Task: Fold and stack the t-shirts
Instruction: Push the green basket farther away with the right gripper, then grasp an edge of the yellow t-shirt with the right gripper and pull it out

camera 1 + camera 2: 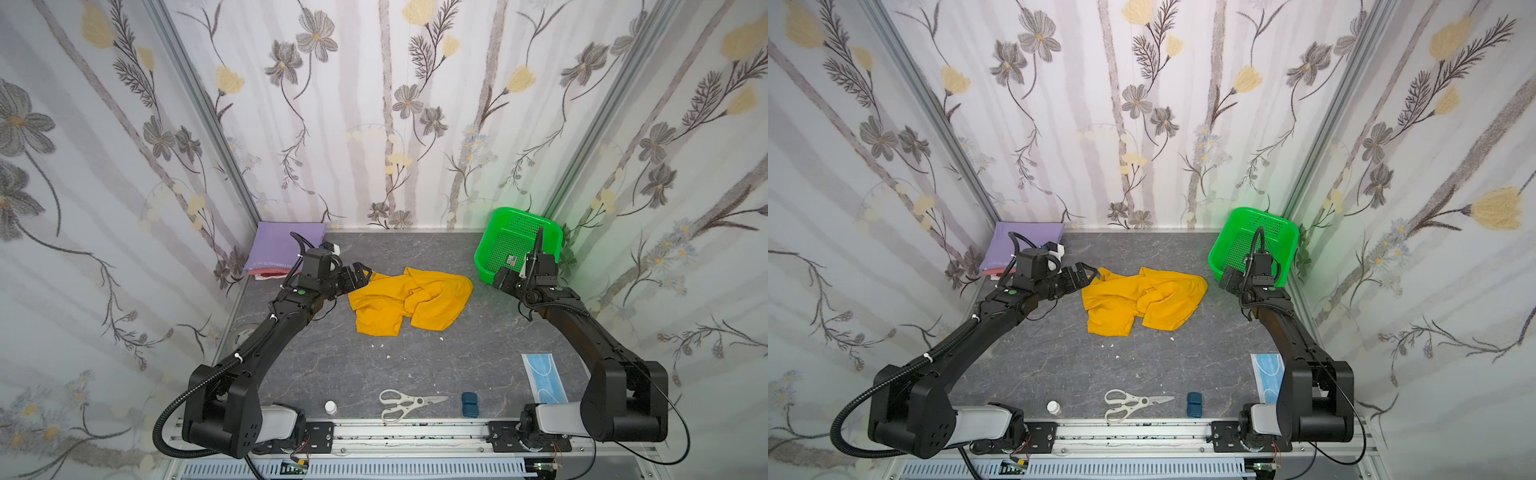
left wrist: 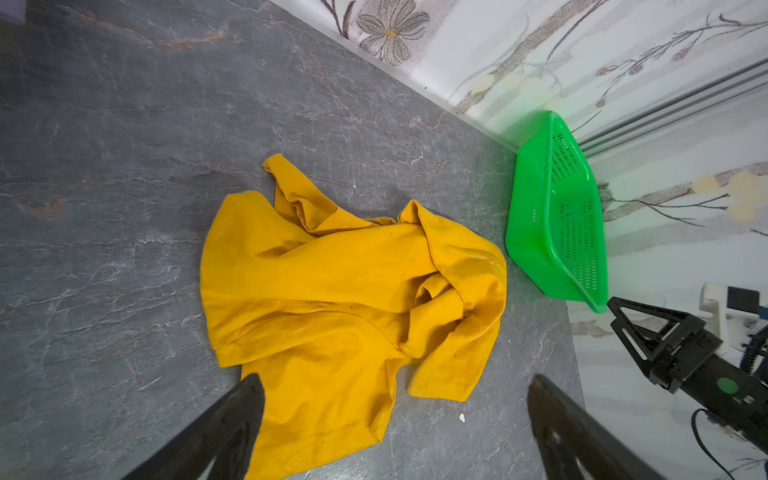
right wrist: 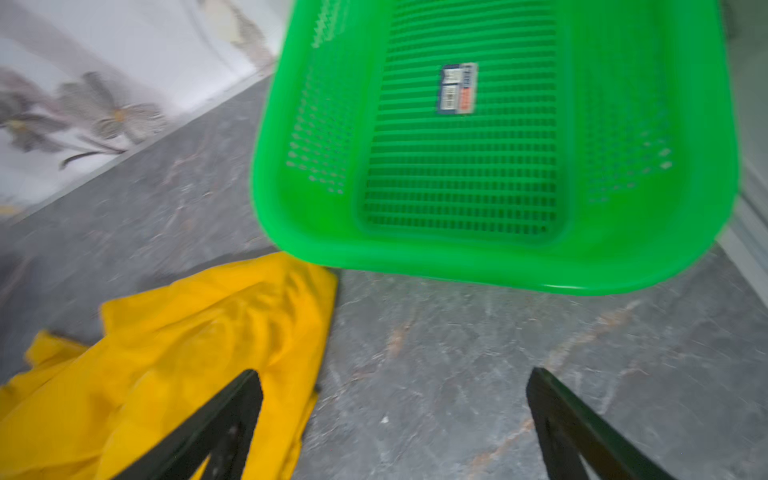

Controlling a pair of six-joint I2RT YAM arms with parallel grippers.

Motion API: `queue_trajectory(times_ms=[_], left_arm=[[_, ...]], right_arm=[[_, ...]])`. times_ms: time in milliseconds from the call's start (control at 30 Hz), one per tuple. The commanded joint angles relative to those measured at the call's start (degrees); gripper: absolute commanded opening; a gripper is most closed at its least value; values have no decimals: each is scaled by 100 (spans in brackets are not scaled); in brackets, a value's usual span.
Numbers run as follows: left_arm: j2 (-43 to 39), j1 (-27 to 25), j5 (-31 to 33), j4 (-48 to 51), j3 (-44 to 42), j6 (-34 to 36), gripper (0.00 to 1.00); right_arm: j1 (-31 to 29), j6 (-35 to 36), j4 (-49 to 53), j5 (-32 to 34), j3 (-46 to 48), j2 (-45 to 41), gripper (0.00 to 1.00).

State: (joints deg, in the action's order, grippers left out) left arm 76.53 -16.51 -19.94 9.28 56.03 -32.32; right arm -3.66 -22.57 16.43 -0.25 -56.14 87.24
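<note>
Top views: purple shirt (image 1: pixel 282 243) folded at 10 o'clock (red shirt (image 1: pixel 271 273) underneath), yellow shirt (image 1: pixel 409 301) crumpled mid-table, not folded yet; left gripper (image 1: pixel 360 276) and right gripper (image 1: pixel 508 279) wide open, empty.

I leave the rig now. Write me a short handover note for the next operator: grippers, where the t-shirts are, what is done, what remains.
Left gripper: open, empty, by the left edge of the yellow t-shirt.
Right gripper: open, empty, in front of the green basket.
The yellow t-shirt lies crumpled and unfolded in the middle of the table.
Done: lavender t-shirt lies folded on a red one in the far left corner.
Left: spread and fold the yellow t-shirt, then put it on that stack.
</note>
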Motion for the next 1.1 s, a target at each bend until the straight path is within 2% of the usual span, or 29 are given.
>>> queue_trajectory(times_ms=[0,267,400,600,700,733,867,967,1067], left_arm=[[2,6,9,-104,37,6,100],[-142,1,72,-81,-52,14,100],[-278,-1,125,-7,-100,49,100],[-308,0,108,-82,-157,50,100],[-271,5,46,-141,-145,14,100],[-274,2,43,-145,-157,10,100],[-297,7,52,-178,-202,2,100],[-327,4,60,-168,-204,-12,100],[-372,3,112,-124,-206,-15,100]], right_arm=[[-392,360,52,-911,-452,138,100],[-654,99,202,-1499,-2761,2704,100],[-624,2,555,-1113,-3640,3589,100],[-450,-142,591,126,-3036,3216,100],[-372,-76,582,464,-2646,2802,100],[-395,63,547,422,-2540,2631,100],[-714,823,326,-781,-2310,2196,99],[-1128,994,681,-788,-2313,2199,94],[-1715,787,691,-470,-1927,2128,88]])
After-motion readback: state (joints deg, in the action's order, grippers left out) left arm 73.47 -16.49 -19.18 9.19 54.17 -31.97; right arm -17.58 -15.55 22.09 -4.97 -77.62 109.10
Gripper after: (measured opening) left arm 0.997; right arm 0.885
